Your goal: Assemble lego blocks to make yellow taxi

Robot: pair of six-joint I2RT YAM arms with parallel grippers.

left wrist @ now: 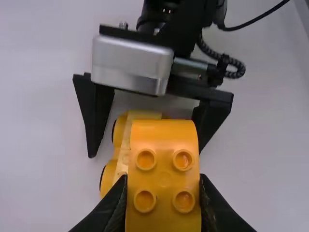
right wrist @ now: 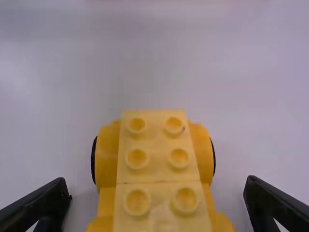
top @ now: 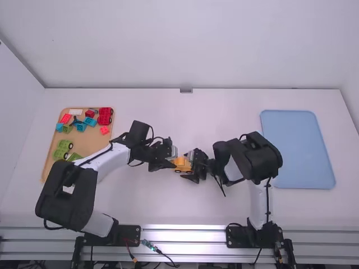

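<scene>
Clamping yellow block (left wrist: 165,175) between left jaws; right jaws apart, wheeled yellow base (right wrist: 150,166) between, gap each side.

A white table (top: 168,207) carries a shallow tan tray (top: 84,143) with rounded corners near its left end, partly hidden on its near side. A larger, flat, light blue tray (top: 297,148), also round-cornered, lies near the right end, well apart from the tan one. Between them, a yellow toy car (right wrist: 157,169) is held upright, knobs facing up.
</scene>
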